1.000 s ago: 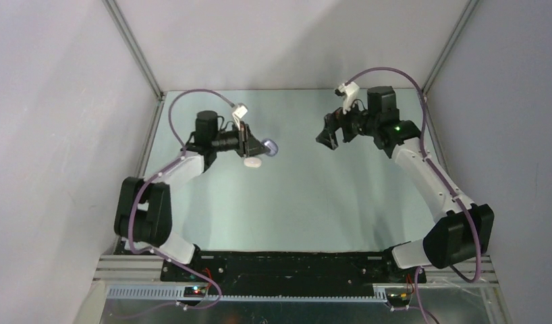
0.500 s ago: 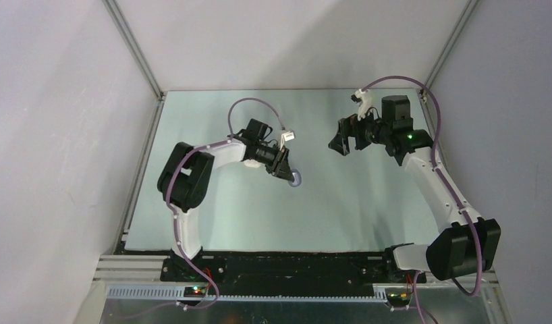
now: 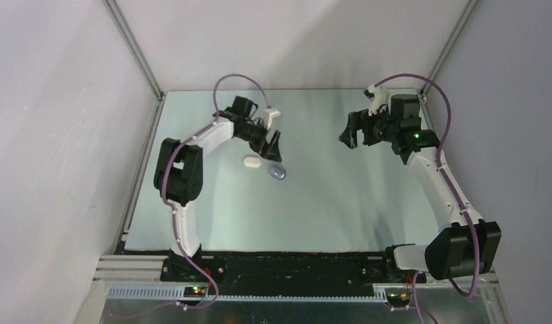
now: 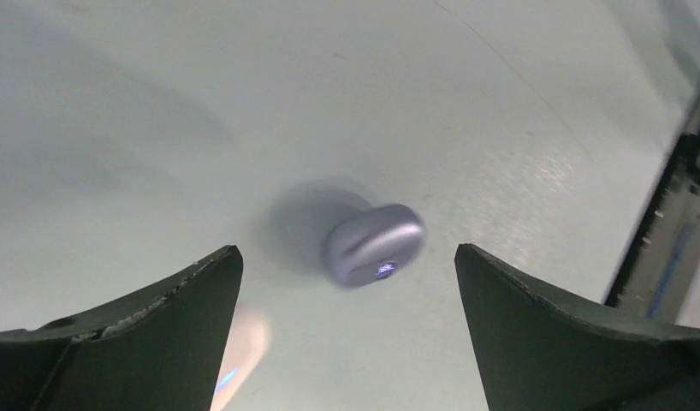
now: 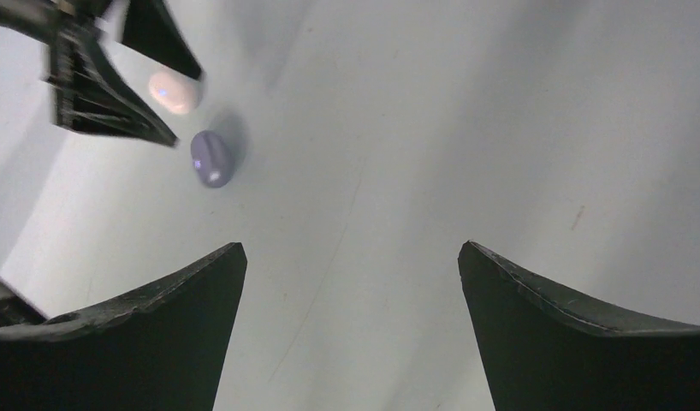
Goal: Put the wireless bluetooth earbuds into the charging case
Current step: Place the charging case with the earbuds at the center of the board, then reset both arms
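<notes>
Seeming near the end: lying shut on the table (image 3: 341, 209), the purple case (image 3: 277, 173) and, just beside it, the white case (image 3: 252, 162). Hovering just behind them, the left gripper (image 3: 272, 150), jaws spread and empty; well apart, the right gripper (image 3: 352, 137), likewise spread and empty. Showing no earbuds anywhere, probably hiding inside the cases; calling next only for backing the arms away.

Table (image 3: 341, 202) (pale): white case (image 3: 252, 162), purple case (image 3: 278, 173)

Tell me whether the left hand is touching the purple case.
Apart. The left wrist view shows the purple case lying between the open fingers of the left hand, with bare tabletop visible on either side.
</notes>
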`<move>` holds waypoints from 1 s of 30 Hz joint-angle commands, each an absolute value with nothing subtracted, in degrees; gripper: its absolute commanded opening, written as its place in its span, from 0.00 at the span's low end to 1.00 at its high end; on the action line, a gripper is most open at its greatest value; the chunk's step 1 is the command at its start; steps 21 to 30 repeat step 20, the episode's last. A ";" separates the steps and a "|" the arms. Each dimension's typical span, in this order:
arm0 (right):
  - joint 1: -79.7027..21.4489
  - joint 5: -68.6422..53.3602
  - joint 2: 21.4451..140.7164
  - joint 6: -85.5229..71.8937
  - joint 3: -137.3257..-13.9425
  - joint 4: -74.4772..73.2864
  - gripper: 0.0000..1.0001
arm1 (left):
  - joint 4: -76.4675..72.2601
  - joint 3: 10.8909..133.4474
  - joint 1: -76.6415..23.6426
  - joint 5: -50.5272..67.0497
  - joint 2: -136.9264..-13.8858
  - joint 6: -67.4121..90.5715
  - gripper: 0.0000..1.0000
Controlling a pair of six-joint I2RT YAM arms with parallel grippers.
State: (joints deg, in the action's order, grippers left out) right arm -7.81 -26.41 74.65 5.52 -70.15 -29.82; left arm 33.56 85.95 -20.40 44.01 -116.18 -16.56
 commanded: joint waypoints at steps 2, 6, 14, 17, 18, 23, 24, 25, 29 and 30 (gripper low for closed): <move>-8.10 -11.46 74.22 1.64 -71.47 -23.59 0.99 | 34.48 95.28 -15.59 34.37 -103.95 -21.11 1.00; -10.28 1.66 75.20 0.50 -74.83 -23.22 0.99 | 26.42 92.75 -12.82 26.17 -93.90 -20.27 1.00; -15.07 10.12 74.24 5.17 -81.71 -25.37 1.00 | 11.83 79.29 -10.47 12.22 -74.88 -5.66 1.00; -16.74 10.43 73.84 5.68 -81.32 -23.47 0.99 | 6.37 69.52 -10.46 8.36 -70.23 1.52 1.00; -17.03 10.45 74.14 5.65 -81.27 -23.14 0.99 | 5.43 67.85 -10.42 7.96 -69.66 2.03 1.00; -17.78 10.53 75.35 5.07 -81.11 -22.90 1.00 | 3.15 64.36 -10.50 7.84 -68.32 3.28 1.00; -17.78 10.53 75.35 5.07 -81.11 -22.90 1.00 | 3.15 64.36 -10.50 7.84 -68.32 3.28 1.00; -17.78 10.53 75.35 5.07 -81.11 -22.90 1.00 | 3.15 64.36 -10.50 7.84 -68.32 3.28 1.00; -17.78 10.53 75.35 5.07 -81.11 -22.90 1.00 | 3.15 64.36 -10.50 7.84 -68.32 3.28 1.00; -17.78 10.53 75.35 5.07 -81.11 -22.90 1.00 | 3.15 64.36 -10.50 7.84 -68.32 3.28 1.00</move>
